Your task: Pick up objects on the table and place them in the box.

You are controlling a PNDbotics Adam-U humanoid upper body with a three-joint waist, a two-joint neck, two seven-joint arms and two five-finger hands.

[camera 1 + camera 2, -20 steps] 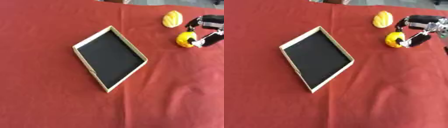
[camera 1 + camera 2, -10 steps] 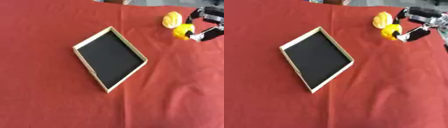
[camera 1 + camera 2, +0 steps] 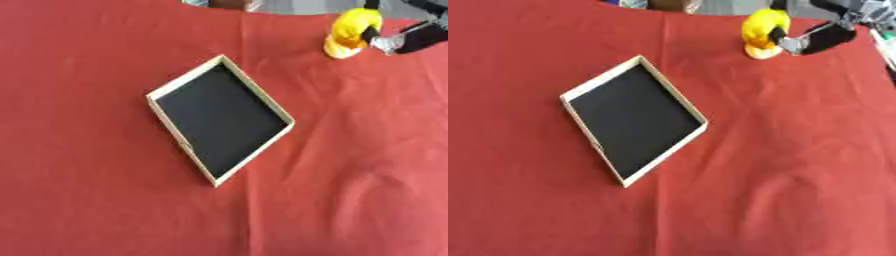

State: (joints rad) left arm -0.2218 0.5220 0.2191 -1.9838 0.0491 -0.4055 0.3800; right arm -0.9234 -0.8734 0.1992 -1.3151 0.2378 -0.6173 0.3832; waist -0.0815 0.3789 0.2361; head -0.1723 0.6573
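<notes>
A red cloth covers the whole table, soft-looking, with shallow creases running across it toward the near side. It is the biggest thing here by far, and everything else sits on it.

Next in size is the box, a shallow rectangular tray with a thin pale wooden rim and a flat matte black floor. It lies turned at an angle, one corner pointing toward the far edge, and nothing is in it yet. Being so low and open at the top, it looks easy to drop something into from above.

At the far right, the right hand reaches in from the upper corner, black with a silvery part near the fingers. Its fingers are curled against a rounded yellow object, smooth and bright, which appears held up off the cloth. I would guess it is lifted this way to clear the box rim on the way over.

Just below and touching or overlapping it sits a second yellow object, paler and more orange, resting on the cloth. I cannot tell whether the two touch. Both lie well apart from the box.

The left hand is nowhere to be seen.
</notes>
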